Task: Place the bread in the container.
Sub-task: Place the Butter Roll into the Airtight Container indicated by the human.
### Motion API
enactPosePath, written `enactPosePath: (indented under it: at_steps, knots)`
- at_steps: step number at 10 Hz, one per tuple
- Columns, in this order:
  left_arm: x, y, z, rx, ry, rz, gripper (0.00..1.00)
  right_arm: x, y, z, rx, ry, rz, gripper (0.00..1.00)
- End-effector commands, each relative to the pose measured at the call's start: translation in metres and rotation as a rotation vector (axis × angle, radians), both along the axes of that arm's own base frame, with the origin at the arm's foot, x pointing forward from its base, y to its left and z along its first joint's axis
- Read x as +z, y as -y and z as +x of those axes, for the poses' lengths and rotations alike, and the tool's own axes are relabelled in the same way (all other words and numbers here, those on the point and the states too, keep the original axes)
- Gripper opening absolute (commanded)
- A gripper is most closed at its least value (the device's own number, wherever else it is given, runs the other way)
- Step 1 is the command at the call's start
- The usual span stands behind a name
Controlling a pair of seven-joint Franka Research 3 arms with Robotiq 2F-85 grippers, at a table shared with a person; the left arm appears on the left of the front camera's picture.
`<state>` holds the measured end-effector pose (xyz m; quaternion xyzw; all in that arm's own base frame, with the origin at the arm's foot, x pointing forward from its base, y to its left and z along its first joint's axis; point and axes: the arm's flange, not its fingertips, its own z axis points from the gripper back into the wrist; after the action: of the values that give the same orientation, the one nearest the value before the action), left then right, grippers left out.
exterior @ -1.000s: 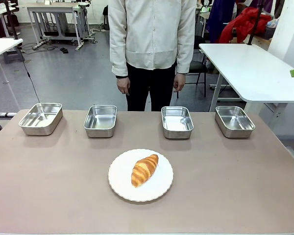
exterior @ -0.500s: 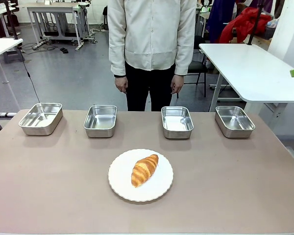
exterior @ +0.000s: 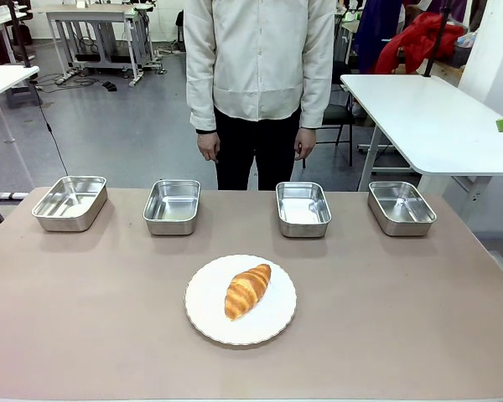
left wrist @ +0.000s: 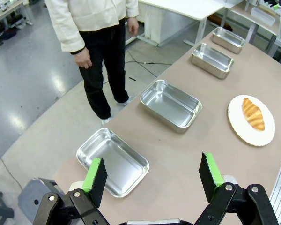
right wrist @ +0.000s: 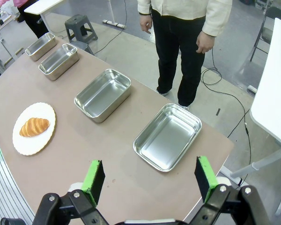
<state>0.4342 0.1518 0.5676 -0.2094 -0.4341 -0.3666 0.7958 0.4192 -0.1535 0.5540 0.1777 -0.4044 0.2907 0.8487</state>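
Lying on the white plate (exterior: 272,328) at worktop (exterior: 402,318) centre, the croissant (exterior: 247,291) runs near-left to far-right, well apart from the left gripper (left wrist: 153,176) and the right gripper (right wrist: 150,178) alike (both wide open, empty).

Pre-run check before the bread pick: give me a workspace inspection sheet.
Surface: brown table, no spills seen.
Job's things: bread lying on white plate, centre; four steel trays in a row along the far edge, all empty.
Clutter: nothing seen.
Grippers: left gripper and right gripper raised over the table, jaws wide open, holding nothing.
Cables: cable trailing on the floor beyond the table.
Surroundings: person standing at the far side, hands down; white table behind, right.
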Motion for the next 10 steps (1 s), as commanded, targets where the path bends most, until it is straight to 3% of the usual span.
enactPosePath:
  at_steps: [1, 10]
  knots:
    - [0.0021, 0.0002, -0.0013, 0.003, 0.01, -0.009, 1.0, -0.001, 0.0005, 0.0002, 0.006, 0.008, 0.008, 1.0]
    - [0.0021, 0.0002, -0.0013, 0.003, 0.01, -0.009, 1.0, -0.001, 0.0005, 0.0002, 0.006, 0.008, 0.008, 1.0]
